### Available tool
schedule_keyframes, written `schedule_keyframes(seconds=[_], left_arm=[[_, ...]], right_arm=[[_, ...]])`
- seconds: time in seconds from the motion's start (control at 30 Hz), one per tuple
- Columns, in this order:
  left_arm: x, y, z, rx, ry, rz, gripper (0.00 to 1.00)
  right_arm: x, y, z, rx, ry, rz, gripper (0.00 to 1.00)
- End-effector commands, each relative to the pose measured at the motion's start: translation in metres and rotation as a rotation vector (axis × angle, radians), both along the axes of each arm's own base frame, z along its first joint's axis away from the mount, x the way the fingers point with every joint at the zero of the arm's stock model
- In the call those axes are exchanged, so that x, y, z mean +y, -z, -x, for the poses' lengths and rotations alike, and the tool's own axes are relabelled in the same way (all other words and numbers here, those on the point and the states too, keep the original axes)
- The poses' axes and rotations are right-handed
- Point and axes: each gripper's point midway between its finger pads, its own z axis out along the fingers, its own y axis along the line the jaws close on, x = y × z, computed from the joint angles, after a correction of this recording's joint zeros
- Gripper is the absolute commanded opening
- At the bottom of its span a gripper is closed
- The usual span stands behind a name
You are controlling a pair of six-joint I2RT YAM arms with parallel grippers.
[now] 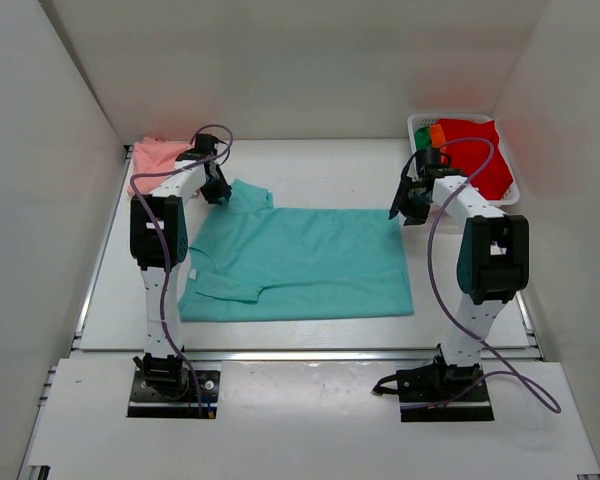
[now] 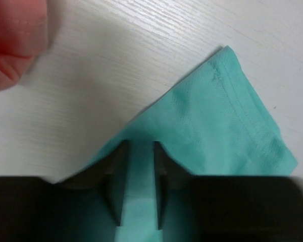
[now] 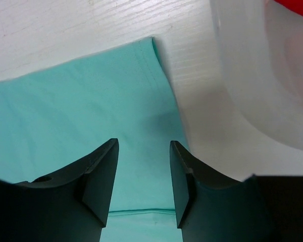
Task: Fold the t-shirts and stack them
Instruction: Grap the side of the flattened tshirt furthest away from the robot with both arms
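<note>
Our big, soft teal shirt (image 1: 300,265) lies flat in the middle. The red shirt (image 1: 480,155) sits in the basket (image 1: 414,125), and the pink shirt (image 1: 152,158) is far left. Our left gripper (image 2: 140,151) pinches a thin teal fold. The right gripper (image 3: 144,166) hangs wide over the stitched corner. We should grab that corner too, then lift both evenly.

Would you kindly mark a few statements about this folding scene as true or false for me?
The teal t-shirt lies spread on the table. True.
The right gripper has its jaws shut on cloth. False: they stand open over the teal shirt's corner.
The red t-shirt is in the white basket. True.
The salmon pink t-shirt sits in the basket. False: it lies on the table, far left.
The left gripper pinches teal cloth. True.
</note>
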Motion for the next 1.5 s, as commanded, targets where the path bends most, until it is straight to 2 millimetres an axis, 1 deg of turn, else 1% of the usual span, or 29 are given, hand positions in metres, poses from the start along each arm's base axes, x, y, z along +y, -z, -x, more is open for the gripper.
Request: schedule_keyframes(seconds=[0.0,0.07,0.13,0.17,0.2,0.27,0.3,0.33,0.37,0.4,0.47,0.5,0.53,0.57,0.6,0.63,0.67,0.7,0.73,0.87,1.07,1.1,1.13,1.17,1.27,1.37,1.4,1.43,1.47], left_arm=[[0.001,-0.005,0.002,-0.004,0.024,-0.013,0.22],[0.001,-0.002,0.004,0.005,0.031,-0.003,0.08],[-0.003,-0.005,0.0,-0.014,0.039,0.011,0.01],[-0.003,-0.002,0.001,-0.008,0.043,0.011,0.0],[-0.005,-0.006,0.002,-0.013,0.055,0.015,0.0],[-0.006,-0.002,0.004,-0.006,0.072,0.02,0.0],[-0.008,-0.005,0.002,-0.019,0.077,0.026,0.0],[-0.006,-0.01,-0.001,-0.033,0.071,0.03,0.0],[-0.005,-0.009,0.0,-0.03,0.067,0.029,0.0],[-0.01,-0.015,-0.002,-0.045,0.076,0.043,0.0],[-0.012,-0.019,-0.003,-0.054,0.079,0.057,0.0],[-0.009,-0.022,-0.003,-0.059,0.072,0.067,0.0],[-0.015,-0.027,-0.006,-0.073,0.083,0.079,0.0],[-0.015,-0.032,-0.006,-0.081,0.085,0.078,0.0],[-0.012,-0.037,-0.009,-0.094,0.076,0.084,0.0],[-0.016,-0.042,-0.009,-0.099,0.084,0.094,0.0],[-0.018,-0.046,-0.012,-0.116,0.086,0.102,0.0],[-0.018,-0.047,-0.012,-0.116,0.087,0.099,0.0],[-0.017,-0.052,-0.013,-0.128,0.079,0.105,0.0],[-0.016,-0.058,-0.011,-0.132,0.074,0.111,0.0],[-0.007,-0.06,-0.007,-0.133,0.056,0.113,0.0],[-0.008,-0.062,-0.005,-0.131,0.055,0.117,0.0],[-0.006,-0.061,-0.004,-0.131,0.055,0.119,0.0],[-0.006,-0.061,-0.004,-0.131,0.054,0.12,0.0],[-0.007,-0.061,-0.001,-0.13,0.061,0.118,0.0],[0.004,-0.063,-0.004,-0.142,0.055,0.101,0.0],[0.001,-0.062,-0.006,-0.14,0.052,0.102,0.0],[0.005,-0.061,-0.007,-0.14,0.044,0.094,0.0],[0.008,-0.065,-0.01,-0.149,0.034,0.086,0.03]], right_arm=[[0.002,0.001,-0.012,-0.038,0.04,0.0,0.43],[0.007,0.001,-0.015,-0.054,0.053,-0.012,0.43],[0.007,0.01,-0.016,-0.04,0.078,-0.022,0.43],[0.008,0.008,-0.02,-0.049,0.084,-0.019,0.43],[0.007,0.012,-0.021,-0.04,0.087,-0.002,0.44],[0.011,0.018,-0.023,-0.04,0.089,0.016,0.43],[0.006,0.02,-0.026,-0.046,0.104,0.068,0.43],[0.006,0.022,-0.03,-0.047,0.107,0.076,0.44],[0.008,0.018,-0.034,-0.061,0.112,0.091,0.44],[0.008,0.02,-0.038,-0.07,0.119,0.113,0.45],[0.005,0.017,-0.045,-0.08,0.147,0.151,0.44],[0.004,0.023,-0.043,-0.061,0.156,0.175,0.46],[0.002,0.024,-0.046,-0.061,0.169,0.183,0.45],[0.005,0.027,-0.048,-0.058,0.165,0.195,0.45],[0.002,0.022,-0.052,-0.069,0.178,0.198,0.45],[-0.002,0.027,-0.049,-0.049,0.186,0.218,0.45],[-0.003,0.025,-0.055,-0.057,0.197,0.23,0.46],[-0.01,0.029,-0.055,-0.046,0.21,0.256,0.46],[-0.007,0.03,-0.053,-0.037,0.205,0.259,0.46],[-0.01,0.033,-0.054,-0.027,0.217,0.279,0.46],[-0.001,0.046,-0.058,-0.009,0.182,0.288,0.47],[0.005,0.048,-0.058,-0.005,0.167,0.293,0.47],[0.003,0.049,-0.06,0.0,0.165,0.296,0.46],[0.007,0.05,-0.061,0.001,0.153,0.29,0.45],[0.01,0.052,-0.066,0.002,0.134,0.296,0.44],[0.013,0.049,-0.071,-0.007,0.127,0.308,0.42],[0.011,0.05,-0.072,-0.007,0.129,0.31,0.4],[0.012,0.051,-0.071,-0.002,0.128,0.308,0.25],[0.013,0.053,-0.073,-0.005,0.124,0.297,0.15]])
